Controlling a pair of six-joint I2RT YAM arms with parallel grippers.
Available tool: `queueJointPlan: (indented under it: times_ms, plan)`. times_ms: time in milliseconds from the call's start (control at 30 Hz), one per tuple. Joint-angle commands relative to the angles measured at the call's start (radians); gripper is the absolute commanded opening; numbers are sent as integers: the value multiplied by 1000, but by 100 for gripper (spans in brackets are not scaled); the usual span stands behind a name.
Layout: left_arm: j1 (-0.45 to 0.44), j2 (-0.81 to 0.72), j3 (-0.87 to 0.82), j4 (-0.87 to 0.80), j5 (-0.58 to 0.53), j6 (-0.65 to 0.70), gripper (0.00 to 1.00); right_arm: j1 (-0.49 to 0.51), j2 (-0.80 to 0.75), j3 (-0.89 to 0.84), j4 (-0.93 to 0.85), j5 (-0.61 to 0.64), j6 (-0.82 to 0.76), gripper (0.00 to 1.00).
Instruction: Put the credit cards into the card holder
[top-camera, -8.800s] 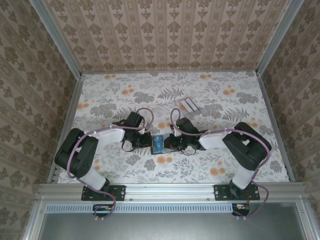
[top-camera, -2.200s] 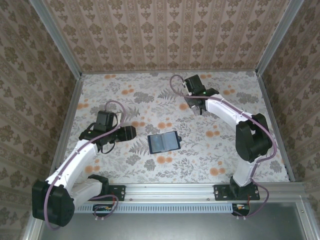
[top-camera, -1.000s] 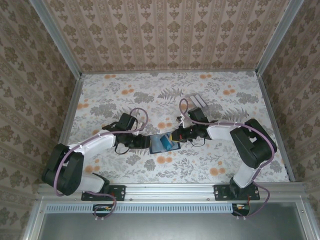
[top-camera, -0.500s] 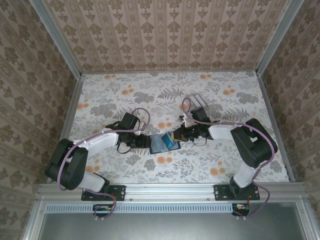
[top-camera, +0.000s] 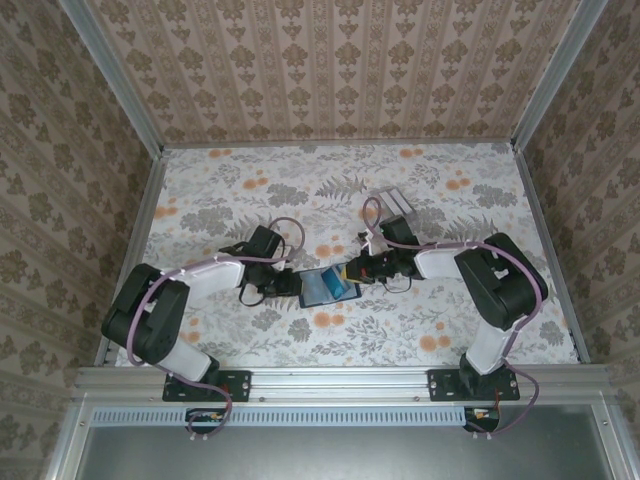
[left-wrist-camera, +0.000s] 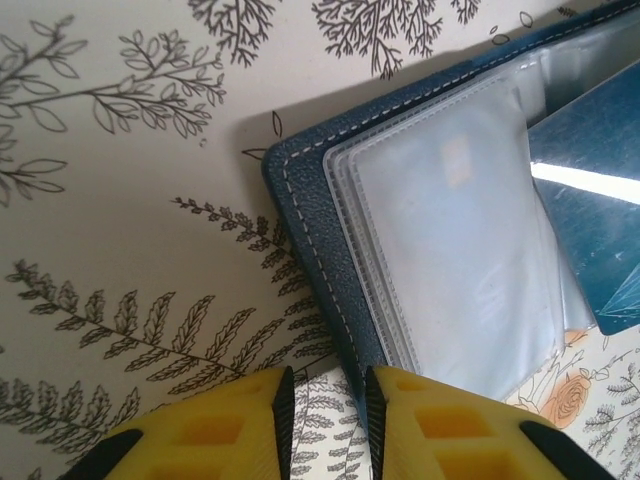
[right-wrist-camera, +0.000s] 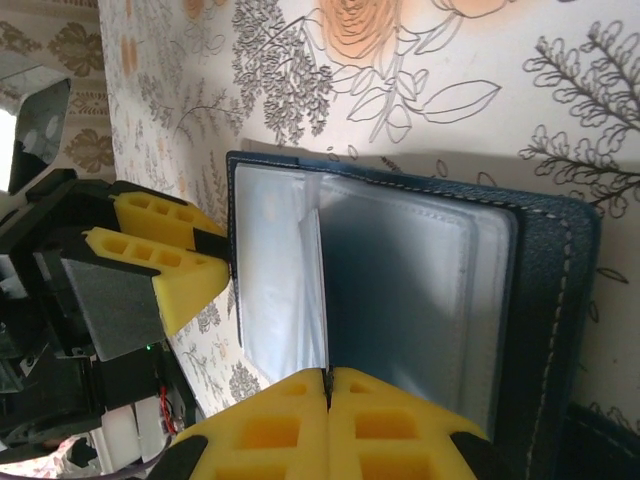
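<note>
**1. Containers.** The card holder (top-camera: 325, 290) lies open and flat just toward 6 o'clock of the table (top-camera: 230, 190) centre. It holds a stack of clear sleeves (left-wrist-camera: 450, 240). The sleeve on top shows nothing inside. A dark blue credit card (left-wrist-camera: 590, 210) stands tilted over the sleeves on the holder's 3 o'clock half, and its lower edge is among them. It cannot be told whether the card is already in a pocket. A pale slotted rack (top-camera: 390, 204) stands at 1 o'clock from the holder, well apart. Its slots are too small to tell what they hold.

**2. Grippers.** The left gripper (left-wrist-camera: 328, 385) sits at the holder's 9 o'clock edge. Its jaws stand narrowly apart, and the corner of the cover lies at the gap. It is not clear whether the tips press on the cover. The right gripper (right-wrist-camera: 328, 380) comes in from 2 o'clock. Its jaws are closed on the credit card, which the right wrist view shows edge-on as a thin pale line.

**3. Change.** 2.2 s ago the holder lay alone. The right gripper was at the rack, and the left gripper stood off at 9 o'clock. Both grippers are now at the holder, which has kept its place.

**4. Materials.**
- Cover: pebbled navy material with pale stitching along a rounded corner.
- Sleeves: glossy, slightly cloudy film.
- Card: smooth, with a bright streak of glare.
- Fingers: yellow, moulded with square recesses.
- Tablecloth: matte, printed with ferns and orange flowers.
</note>
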Motion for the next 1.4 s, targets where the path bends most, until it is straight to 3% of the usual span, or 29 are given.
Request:
queueJointPlan:
  times_ms: [0, 367, 900, 1367]
  plan:
    - [-7, 24, 41, -31, -25, 13, 24, 6, 33, 8, 60, -19, 23, 0]
    - [-6, 34, 50, -46, -55, 18, 21, 20, 78, 14, 175, -10, 116, 0]
    - [-7, 55, 50, -61, -36, 22, 18, 96, 73, -128, 437, 182, 306, 0]
    - [-10, 41, 35, -46, -28, 2, 17, 167, 73, -156, 477, 258, 348, 2]
